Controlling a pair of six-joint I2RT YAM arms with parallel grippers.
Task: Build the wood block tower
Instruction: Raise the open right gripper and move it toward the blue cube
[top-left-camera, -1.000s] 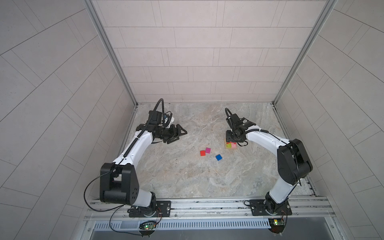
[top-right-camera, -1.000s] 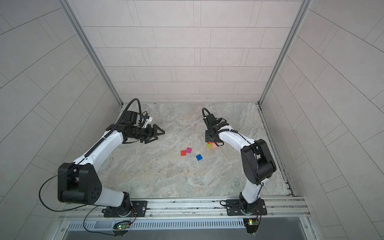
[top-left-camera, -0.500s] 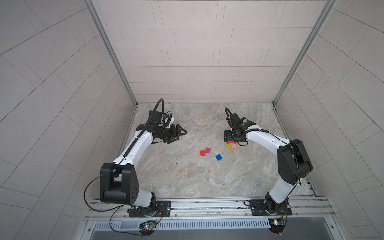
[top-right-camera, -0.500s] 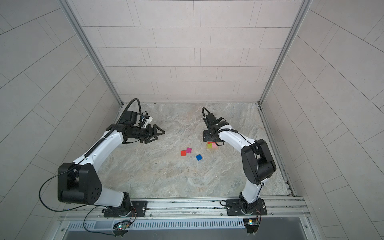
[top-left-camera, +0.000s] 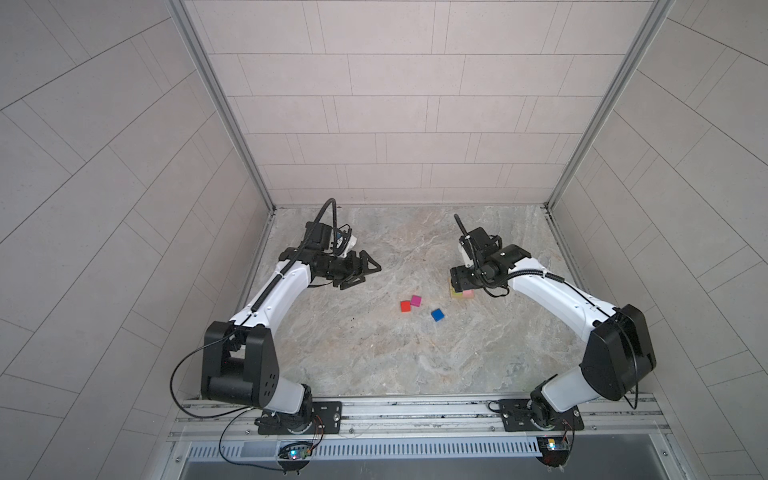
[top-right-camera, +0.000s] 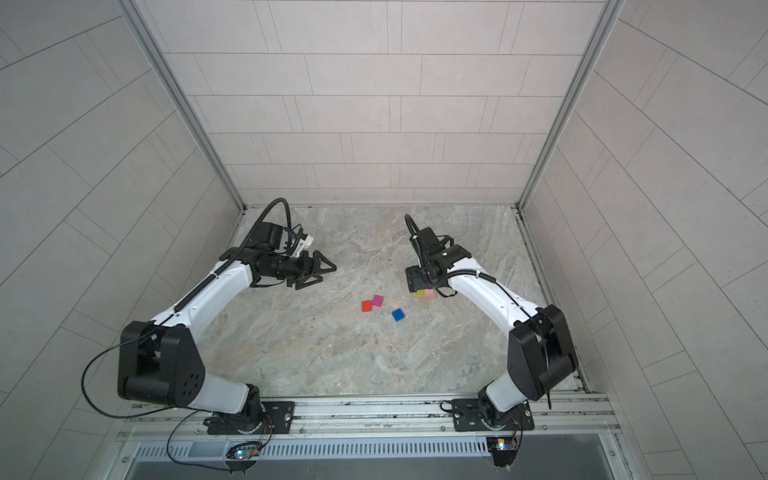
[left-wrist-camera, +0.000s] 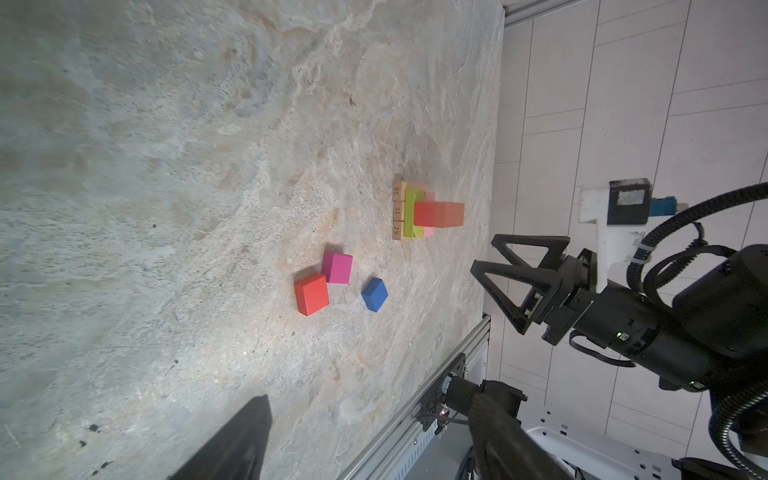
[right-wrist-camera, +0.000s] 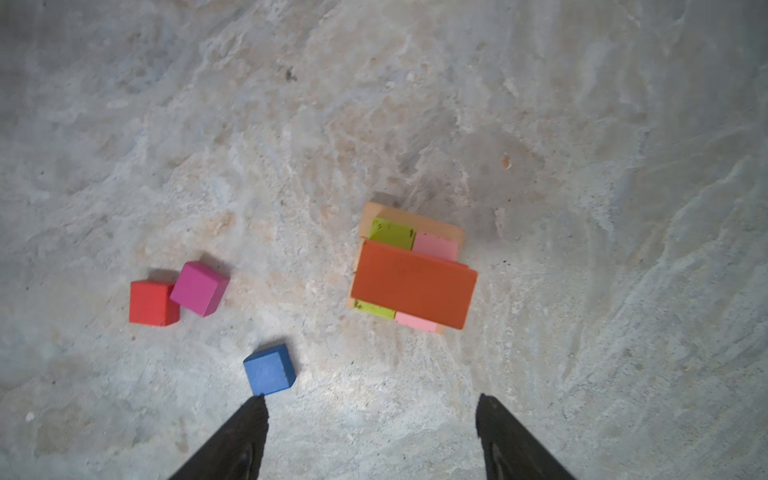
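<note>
In both top views the right gripper (top-left-camera: 460, 285) hangs straight over the tower (top-left-camera: 462, 293), hiding all but the ends of the lime oblong (top-left-camera: 456, 294) and pink oblong (top-left-camera: 468, 292). Both it and its arm have visibly shifted in the last second. The left gripper (top-left-camera: 360, 277) has also shifted a little, open and empty, well away from the tower. The red cube (top-left-camera: 405, 306), magenta cube (top-left-camera: 416, 300) and blue cube (top-left-camera: 437, 315) lie loose on the desk (top-left-camera: 374, 353) near the tower, on the side toward the left gripper. The left wrist view shows the tower from the side: three tan bars (left-wrist-camera: 397, 210) at the bottom, lime and pink on them, and the orange oblong (left-wrist-camera: 438, 214) on top. The right gripper is clear above the tower, jaws apart and touching nothing. The right wrist view looks down past two spread fingers with nothing between them. It shows the orange oblong lying crosswise over lime and pink, resting free, with the blue cube the nearest loose piece to the tower. Apart from the arms moving, the change seems to be a release: the orange oblong is set down and the grip let go. Judging from this, three layers stand, and the cubes are left to add
</note>
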